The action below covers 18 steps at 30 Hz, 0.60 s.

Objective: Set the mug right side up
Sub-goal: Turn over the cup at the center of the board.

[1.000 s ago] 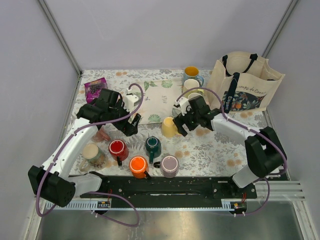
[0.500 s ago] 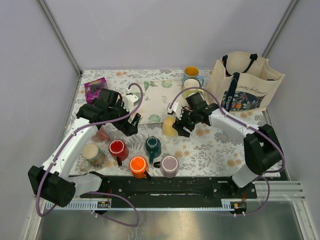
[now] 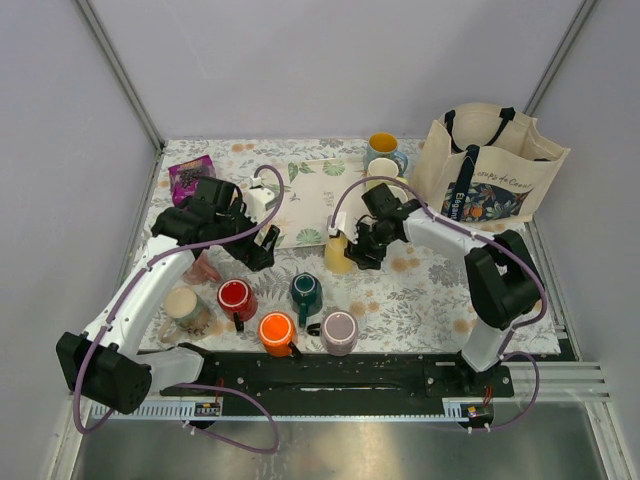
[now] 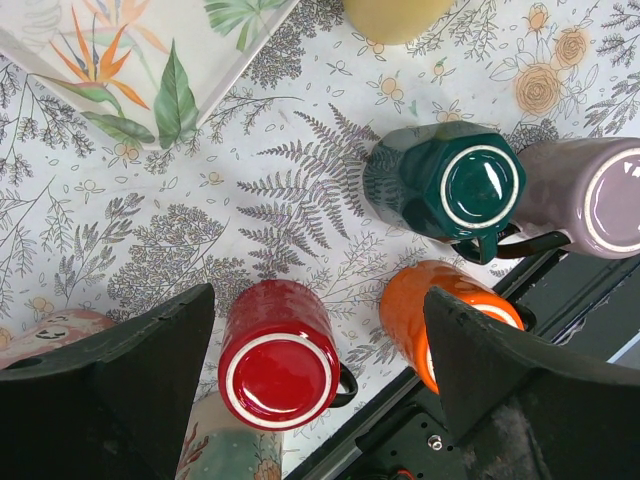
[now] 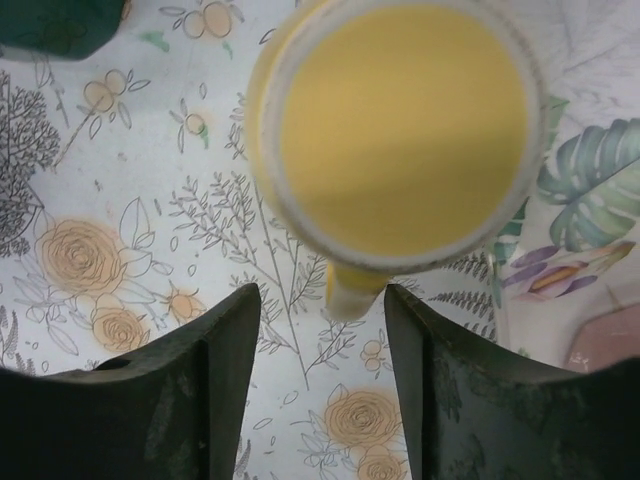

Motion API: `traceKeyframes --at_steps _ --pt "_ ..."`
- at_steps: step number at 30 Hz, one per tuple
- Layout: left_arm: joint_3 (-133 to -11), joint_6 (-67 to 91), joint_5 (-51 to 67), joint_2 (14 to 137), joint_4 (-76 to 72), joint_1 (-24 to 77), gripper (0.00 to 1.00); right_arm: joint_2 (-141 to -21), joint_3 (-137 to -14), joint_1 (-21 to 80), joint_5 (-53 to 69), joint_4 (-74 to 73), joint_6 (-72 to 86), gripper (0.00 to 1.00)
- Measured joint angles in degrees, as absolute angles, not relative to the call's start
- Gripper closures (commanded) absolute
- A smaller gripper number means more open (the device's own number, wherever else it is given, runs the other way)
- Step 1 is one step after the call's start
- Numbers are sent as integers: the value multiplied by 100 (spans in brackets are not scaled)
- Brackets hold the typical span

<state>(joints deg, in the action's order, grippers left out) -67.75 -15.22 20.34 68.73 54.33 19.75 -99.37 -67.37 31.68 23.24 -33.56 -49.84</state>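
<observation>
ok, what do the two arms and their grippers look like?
The left arm and right arm have white links and black joints, each trailed by a looping purple cable. The left gripper and right gripper are matte black, with two broad wedge-shaped fingers.

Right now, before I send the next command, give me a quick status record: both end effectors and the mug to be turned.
left end effector: open, empty, over the red mug
right end effector: open, fingers straddling the yellow mug handle, not touching it
salmon mug: next to the red mug, ungripped, partly hidden
</observation>
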Motion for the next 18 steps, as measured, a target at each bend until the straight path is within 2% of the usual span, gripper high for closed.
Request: traceKeyframes --at_steps 3,10,14,18 --pt "-6775 -1520 2036 6873 5433 1968 12 -10191 -7052 3170 2296 -3395 -4884 50" --pt "-6775 -1520 2064 6914 5428 1944 12 -10381 -7363 3170 2180 -3439 -4591 86" --pt "-6777 -1520 2082 6960 5430 1940 12 -10350 -7319 3173 2215 -3454 -4556 99" --pt "-6777 -1520 2088 6960 5430 1940 16 -10053 -7072 3168 2220 -3640 -4523 100"
